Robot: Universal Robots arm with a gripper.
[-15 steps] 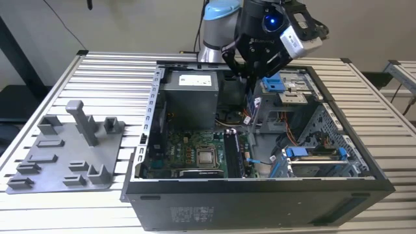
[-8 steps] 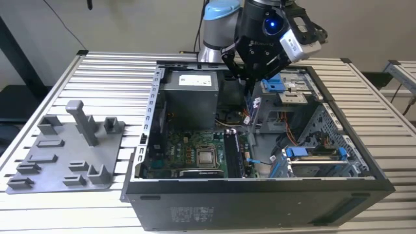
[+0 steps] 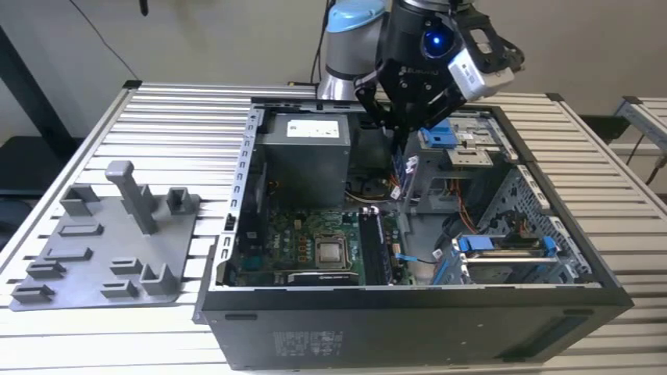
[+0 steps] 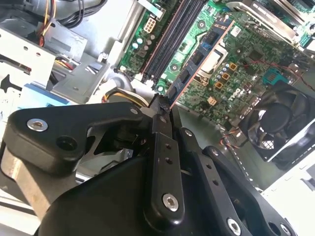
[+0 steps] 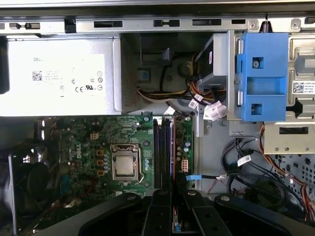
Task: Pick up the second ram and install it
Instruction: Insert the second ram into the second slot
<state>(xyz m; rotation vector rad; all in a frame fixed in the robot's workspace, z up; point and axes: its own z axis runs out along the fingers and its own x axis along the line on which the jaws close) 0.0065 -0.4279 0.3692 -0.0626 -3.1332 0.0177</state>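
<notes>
The ram point(image 4: 197, 58), a thin blue stick with small dark chips, is clamped at one end between the fingers of my gripper point(image 4: 162, 105). In the exterior view the gripper point(image 3: 401, 141) hangs above the open computer case point(image 3: 417, 312) with the ram point(image 3: 401, 168) held on edge below it, above the motherboard. The long black memory slots point(image 4: 172, 34) lie beneath the stick and apart from it. They run beside the processor socket point(image 5: 124, 164), with the slots point(image 5: 162, 147) just ahead of the gripper point(image 5: 173, 196).
A grey fixture plate point(image 3: 105, 250) with upright posts lies on the slatted table at the exterior view's left. Inside the case are the power supply point(image 5: 59, 78), a blue drive bracket point(image 5: 261, 73), loose cables point(image 5: 246, 167) and a black fan point(image 4: 275, 123).
</notes>
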